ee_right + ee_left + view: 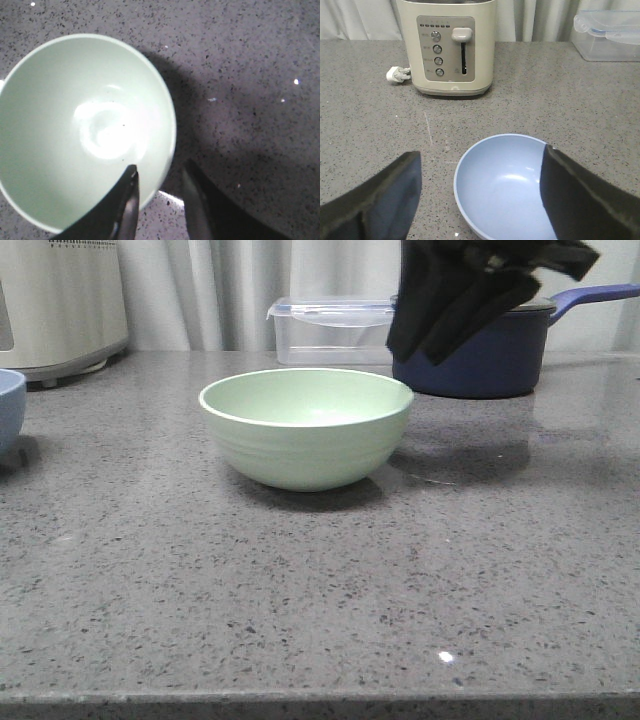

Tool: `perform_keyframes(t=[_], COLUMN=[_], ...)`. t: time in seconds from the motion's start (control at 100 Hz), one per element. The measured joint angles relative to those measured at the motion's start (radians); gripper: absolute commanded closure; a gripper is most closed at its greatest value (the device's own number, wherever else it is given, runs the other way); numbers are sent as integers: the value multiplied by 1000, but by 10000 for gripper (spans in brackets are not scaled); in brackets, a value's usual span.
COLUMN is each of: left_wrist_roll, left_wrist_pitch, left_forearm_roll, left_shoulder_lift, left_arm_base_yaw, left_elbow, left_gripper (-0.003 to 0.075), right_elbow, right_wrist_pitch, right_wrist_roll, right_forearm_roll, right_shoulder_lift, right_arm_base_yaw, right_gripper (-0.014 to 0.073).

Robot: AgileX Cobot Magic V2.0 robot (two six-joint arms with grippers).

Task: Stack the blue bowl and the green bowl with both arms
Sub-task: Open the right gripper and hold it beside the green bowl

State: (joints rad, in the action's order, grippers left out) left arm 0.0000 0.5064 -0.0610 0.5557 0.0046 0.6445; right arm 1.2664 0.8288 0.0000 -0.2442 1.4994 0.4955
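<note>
The green bowl (306, 427) stands upright in the middle of the counter. The blue bowl (9, 405) shows only partly at the left edge of the front view. My right gripper (430, 340) hangs above and behind the green bowl's right side. In the right wrist view it (160, 167) is a little open and empty, one finger over the green bowl's (75, 125) inside and one outside its rim. My left gripper (481, 152) is wide open and empty high above the counter, short of the blue bowl (505, 190). In its wrist view one finger (580, 195) overlaps the bowl's rim; the other stands apart over the counter.
A cream toaster (447, 47) with a loose plug (397, 75) stands behind the blue bowl; it also shows at the front view's back left (60, 305). A clear lidded container (330, 330) and a navy saucepan (490, 360) stand at the back right.
</note>
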Motion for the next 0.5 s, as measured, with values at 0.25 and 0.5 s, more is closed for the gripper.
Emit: perform_keyframes(t=[0.25, 0.5], left_wrist_roll=[0, 0], left_wrist_pitch=[0, 0], left_forearm_roll=[0, 0], left_shoulder_lift=[0, 0], left_arm_base_yaw=[0, 0], left_elbow=[0, 0], left_gripper=[227, 227], right_elbow=[-127, -225], right_wrist_pitch=[-27, -54], right_wrist_roll=[0, 0], right_forearm_roll=[0, -26], right_shoulder_lift=[-110, -113], right_arm_base_yaw=[0, 0], right_gripper=[458, 590])
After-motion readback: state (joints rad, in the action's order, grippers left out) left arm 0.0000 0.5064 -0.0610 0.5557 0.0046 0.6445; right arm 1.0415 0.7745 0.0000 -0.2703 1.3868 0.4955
